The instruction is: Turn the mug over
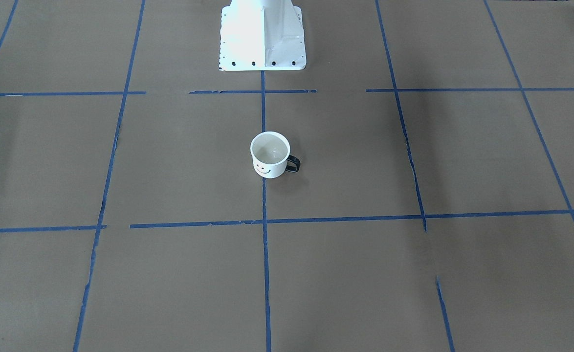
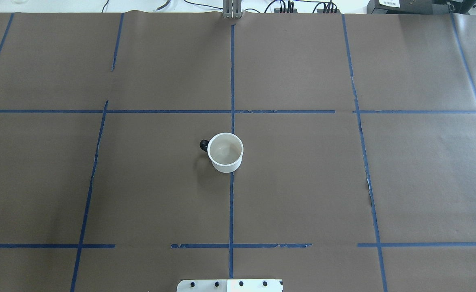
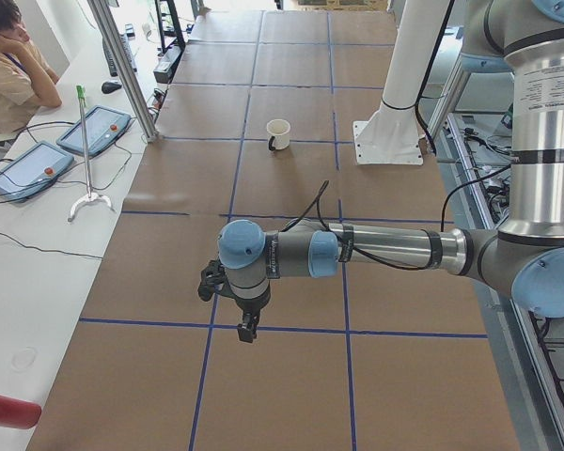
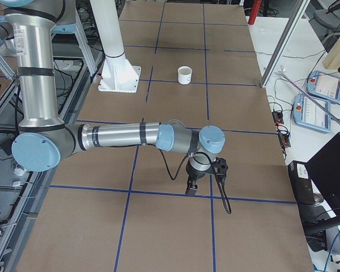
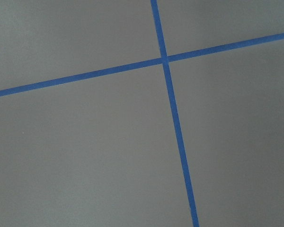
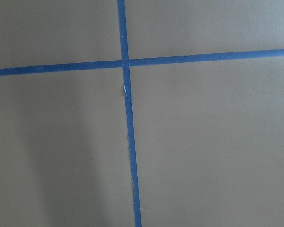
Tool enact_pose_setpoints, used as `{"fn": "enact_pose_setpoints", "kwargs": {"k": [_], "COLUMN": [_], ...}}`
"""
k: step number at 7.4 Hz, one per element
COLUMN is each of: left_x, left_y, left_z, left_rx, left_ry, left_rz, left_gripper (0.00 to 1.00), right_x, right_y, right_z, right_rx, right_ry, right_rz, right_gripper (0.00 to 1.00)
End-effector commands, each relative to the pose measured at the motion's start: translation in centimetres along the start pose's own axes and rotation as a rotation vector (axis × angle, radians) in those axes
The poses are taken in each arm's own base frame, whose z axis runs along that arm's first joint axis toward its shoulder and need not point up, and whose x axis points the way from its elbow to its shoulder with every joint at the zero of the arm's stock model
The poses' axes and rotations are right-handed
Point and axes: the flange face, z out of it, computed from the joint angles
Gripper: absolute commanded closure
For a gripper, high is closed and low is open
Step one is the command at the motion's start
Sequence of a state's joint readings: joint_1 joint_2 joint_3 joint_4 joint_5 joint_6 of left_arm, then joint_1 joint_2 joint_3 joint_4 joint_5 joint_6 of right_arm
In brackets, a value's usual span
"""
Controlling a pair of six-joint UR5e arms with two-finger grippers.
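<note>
The mug [image 1: 270,155] is small and white, with a black smiley face on its side and a thin black loop handle [image 1: 293,164]. It stands upright, opening up, near the middle of the table on a blue tape line. It also shows in the overhead view [image 2: 225,152], the left side view [image 3: 278,133] and the right side view [image 4: 185,75]. My left gripper [image 3: 249,329] hangs over the table's left end, far from the mug. My right gripper [image 4: 191,187] hangs over the right end, also far from it. I cannot tell whether either is open or shut. Both wrist views show only paper and tape.
Brown paper with a blue tape grid [image 2: 232,81] covers the table. The white robot pedestal [image 1: 261,36] stands at the robot's edge, behind the mug. A seated operator [image 3: 9,66], teach pendants [image 3: 94,130] and a stand lie along the far side bench.
</note>
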State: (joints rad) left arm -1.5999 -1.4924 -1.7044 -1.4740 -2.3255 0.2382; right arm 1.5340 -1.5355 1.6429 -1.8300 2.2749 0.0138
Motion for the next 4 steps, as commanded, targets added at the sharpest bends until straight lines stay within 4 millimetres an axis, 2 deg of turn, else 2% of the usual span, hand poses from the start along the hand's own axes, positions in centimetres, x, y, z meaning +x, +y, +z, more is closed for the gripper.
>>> {"fn": "enact_pose_setpoints", "kwargs": {"k": [1, 4], "left_x": [-0.1, 0.1], "left_y": [0.03, -0.04], "left_z": [0.1, -0.11], "left_rx": [-0.002, 0.002], "left_ry": [0.0, -0.001], "left_rz": [-0.001, 0.003], "left_gripper": [0.0, 0.0], "right_x": [0.0, 0.0], "right_y": [0.0, 0.0], "right_z": [0.0, 0.0], "right_rx": [0.0, 0.0], "right_ry": [0.0, 0.0], "right_rz": [0.0, 0.0], "right_gripper": [0.0, 0.0]}}
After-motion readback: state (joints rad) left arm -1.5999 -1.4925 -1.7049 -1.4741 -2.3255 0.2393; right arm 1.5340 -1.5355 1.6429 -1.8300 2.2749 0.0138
